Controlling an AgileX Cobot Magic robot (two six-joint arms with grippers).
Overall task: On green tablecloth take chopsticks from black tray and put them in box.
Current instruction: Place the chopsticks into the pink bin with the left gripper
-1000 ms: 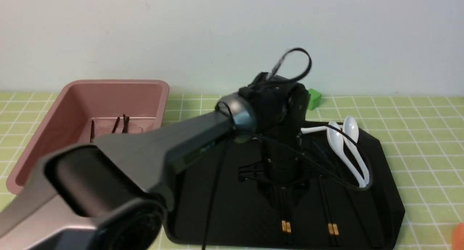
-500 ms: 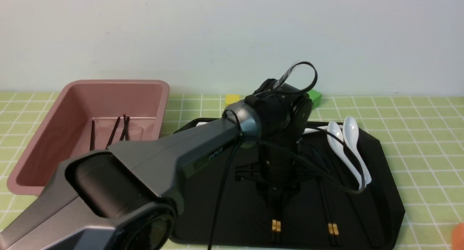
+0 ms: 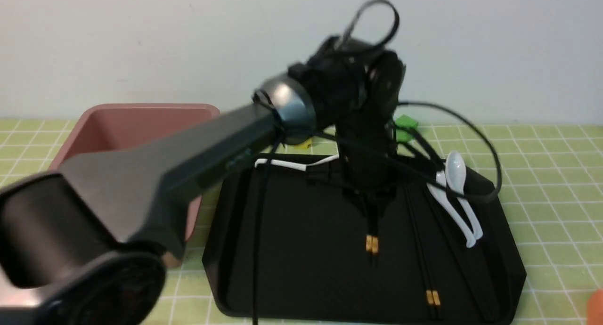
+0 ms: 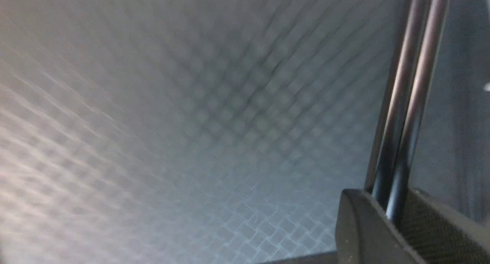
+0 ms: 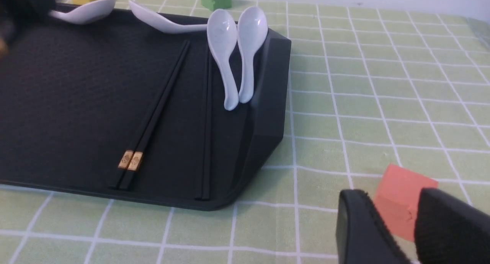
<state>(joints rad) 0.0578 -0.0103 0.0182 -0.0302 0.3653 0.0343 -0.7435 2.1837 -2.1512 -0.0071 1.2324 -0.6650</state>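
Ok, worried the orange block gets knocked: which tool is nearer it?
Right. The right tool is close by the orange block; the left tool is over the middle of the black tray, holding chopsticks.

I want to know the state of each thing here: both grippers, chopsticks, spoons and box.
Left gripper: shut on one chopstick pair, held above the tray.
Right gripper: open, empty.
Other chopsticks: lying flat in the tray.
Spoons: lying in the tray, bowls up.
Box: open top, inside hidden.

no readable text, faint lettering on left arm [image 3: 226,162] blurred, illegible
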